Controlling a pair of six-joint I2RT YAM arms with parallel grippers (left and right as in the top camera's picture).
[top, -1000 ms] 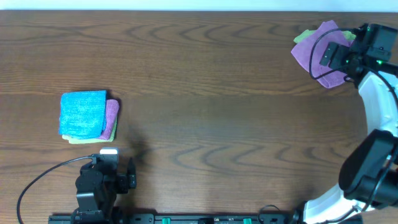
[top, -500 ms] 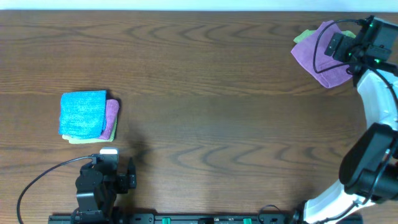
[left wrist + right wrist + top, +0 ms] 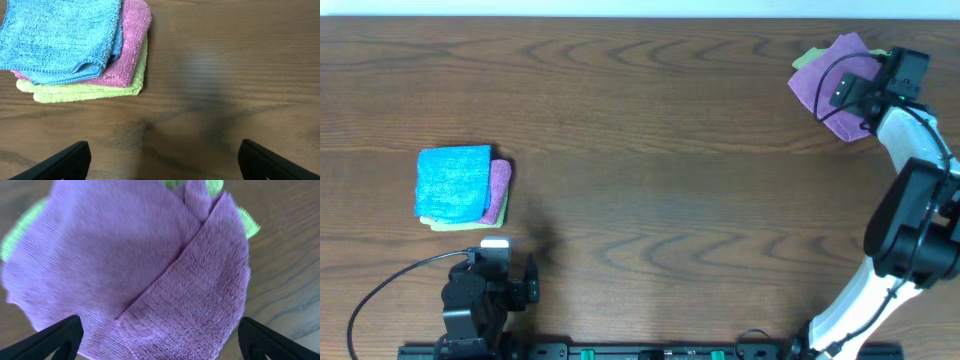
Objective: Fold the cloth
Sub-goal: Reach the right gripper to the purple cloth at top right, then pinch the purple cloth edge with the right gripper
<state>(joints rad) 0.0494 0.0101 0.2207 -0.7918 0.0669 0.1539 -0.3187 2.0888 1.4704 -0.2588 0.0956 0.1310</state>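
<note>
The cloth [image 3: 825, 88] is a purple-mauve towel lying crumpled at the far right of the table, one flap folded over itself. In the right wrist view the cloth [image 3: 140, 265] fills most of the frame. My right gripper [image 3: 850, 92] hovers directly over it, open, with its two fingertips wide apart on either side of the cloth's near edge and nothing between them [image 3: 160, 337]. My left gripper [image 3: 495, 250] rests open at the near left, over bare table [image 3: 160, 160], short of a stack of cloths.
A lime-green cloth [image 3: 807, 60] peeks out from under the purple one [image 3: 215, 186]. At the left stands a stack: blue cloth [image 3: 60, 40] on top, pink cloth [image 3: 132, 45], lime-green cloth [image 3: 85, 92] beneath. The table's far edge [image 3: 640, 18] runs close behind the right gripper.
The right wrist has edged slightly left over the purple cloth. The left arm has not moved.
</note>
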